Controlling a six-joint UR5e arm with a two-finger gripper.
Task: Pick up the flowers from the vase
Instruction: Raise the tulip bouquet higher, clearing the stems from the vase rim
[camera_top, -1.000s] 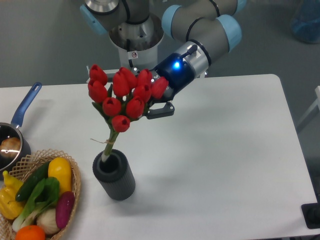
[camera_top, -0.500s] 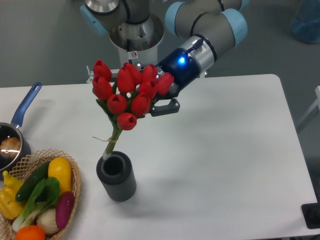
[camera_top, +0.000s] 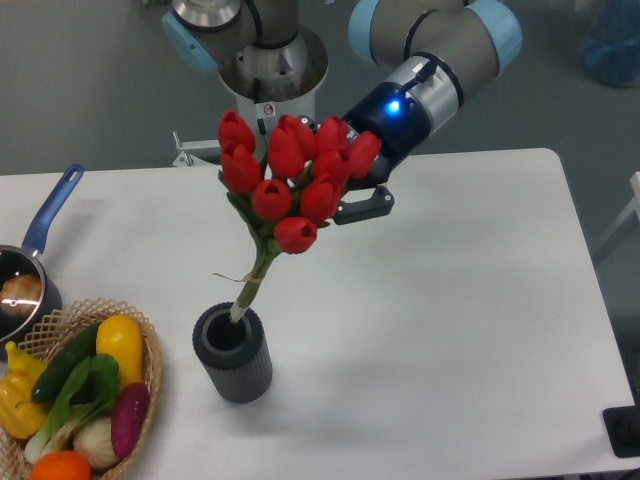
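The flowers (camera_top: 293, 178) are a bunch of red tulip buds on tied green stems, tilted up to the right. The stem end still dips into the mouth of the dark grey ribbed vase (camera_top: 233, 354), which stands upright on the white table. My gripper (camera_top: 345, 190) is behind the buds at their right side and is shut on the flowers near the heads. One dark finger (camera_top: 365, 208) shows past the buds; the other is hidden by them.
A woven basket (camera_top: 150, 352) with colourful vegetables sits at the front left. A blue-handled pan (camera_top: 45, 222) is at the left edge. The robot base (camera_top: 265, 60) stands behind the table. The table's right edge is near x 600.
The gripper has moved up and to the right with the flowers. The stems have risen and now barely reach into the vase, which has stayed in place.
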